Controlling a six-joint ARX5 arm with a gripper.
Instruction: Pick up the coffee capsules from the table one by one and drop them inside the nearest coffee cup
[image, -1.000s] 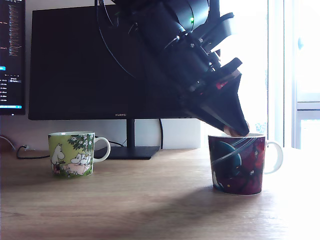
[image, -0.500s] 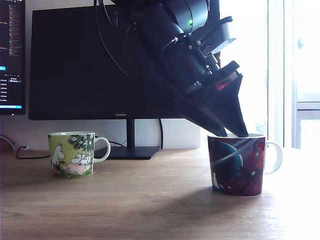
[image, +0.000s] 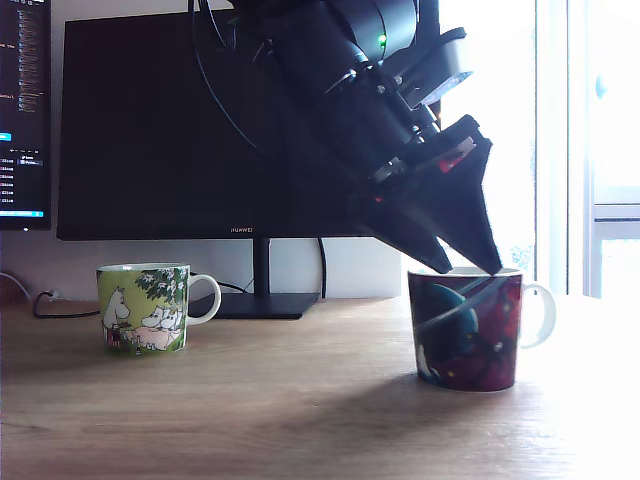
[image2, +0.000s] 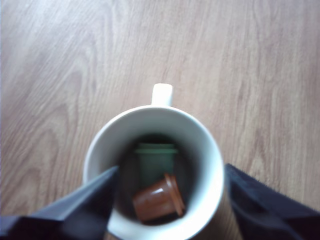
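Surface (image: 250, 400): pale wood, carrying two mugs well apart.

Dark mug (image: 465, 330): at the exterior view's right, white inside, handle toward the window side. Contents, per wrist view: copper-brown capsule (image2: 159, 198) lying on its side, touching a mint green capsule (image2: 156, 160) behind it.

Gripper (image: 468, 268): black, tilted down, tips at the dark mug's rim; spread wide, fingers (image2: 80, 207) straddling the rim, holding nothing.

Green mug (image: 145, 306): exterior view's left, upright, before a monitor (image: 180, 130).
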